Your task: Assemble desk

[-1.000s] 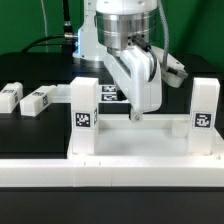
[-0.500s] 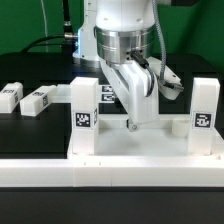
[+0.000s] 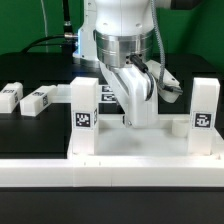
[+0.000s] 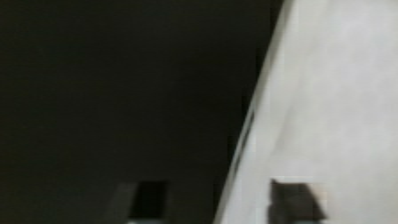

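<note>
The desk panel [image 3: 150,140] lies flat, white, just behind the front rail. Two tagged legs [image 3: 84,108] [image 3: 205,108] stand upright at its corners on the exterior view's left and right. Two more legs [image 3: 10,97] [image 3: 38,100] lie loose on the black table at the far left. My gripper [image 3: 130,122] points straight down between the upright legs, its tips at the panel's far edge. In the wrist view the gripper [image 4: 222,200] straddles the edge of the white panel [image 4: 347,100]: one finger [image 4: 151,200] over the dark table, the other [image 4: 290,198] over the panel. I cannot see whether they press on it.
The long white border rail [image 3: 110,172] runs along the front, in front of the panel. A bit of the marker board [image 3: 108,92] shows behind the left upright leg. Cables hang off the wrist toward the exterior view's right.
The gripper has dropped straight down until its tips reach the panel's far edge, and the fingers have drawn closer together. The legs and panel have not moved.
</note>
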`<control>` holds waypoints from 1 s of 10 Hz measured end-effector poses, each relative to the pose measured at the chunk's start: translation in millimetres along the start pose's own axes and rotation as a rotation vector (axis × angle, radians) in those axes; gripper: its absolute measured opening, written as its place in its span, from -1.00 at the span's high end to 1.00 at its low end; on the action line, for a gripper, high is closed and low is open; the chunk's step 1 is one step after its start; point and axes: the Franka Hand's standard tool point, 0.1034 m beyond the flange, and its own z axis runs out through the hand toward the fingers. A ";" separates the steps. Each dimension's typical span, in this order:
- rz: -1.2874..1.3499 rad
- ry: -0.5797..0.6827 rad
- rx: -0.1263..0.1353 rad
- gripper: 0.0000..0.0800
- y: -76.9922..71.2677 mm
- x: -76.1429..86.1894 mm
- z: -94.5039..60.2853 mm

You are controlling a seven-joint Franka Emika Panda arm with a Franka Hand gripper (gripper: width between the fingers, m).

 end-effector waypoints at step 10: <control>-0.005 0.001 -0.001 0.77 2.4 6.0 -0.5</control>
